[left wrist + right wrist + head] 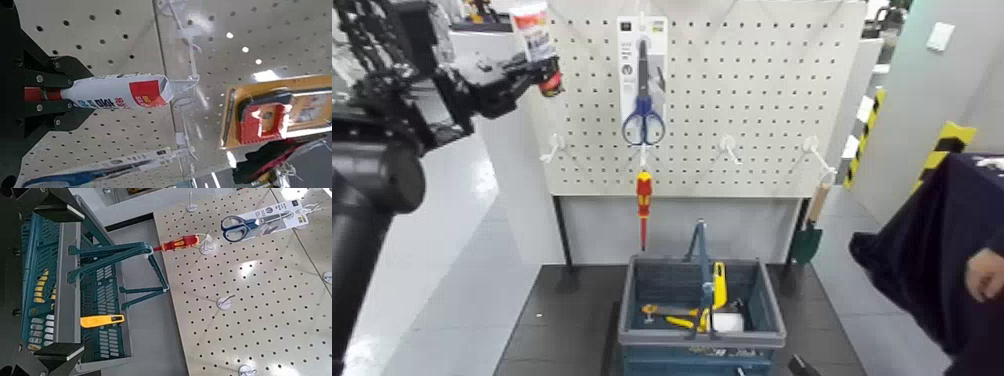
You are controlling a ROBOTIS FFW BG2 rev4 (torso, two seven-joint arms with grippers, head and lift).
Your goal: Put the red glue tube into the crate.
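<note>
- Aim finally for the open basin of the blue-grey plastic crate (pixel 632 322), low in front of the pegboard, skirting its upright handle.
- Leave the black right gripper (pixel 66 282) parked near the crate, fingers apart.
- Steady the black left gripper (pixel 63 94), clamped on the red end of the red-and-white glue tube (pixel 117 91), up at the pegboard.
- Ease the tube outward in 1 straight pull, avoiding snags on the clear hook (pixel 188 81); contact unclear.
</note>
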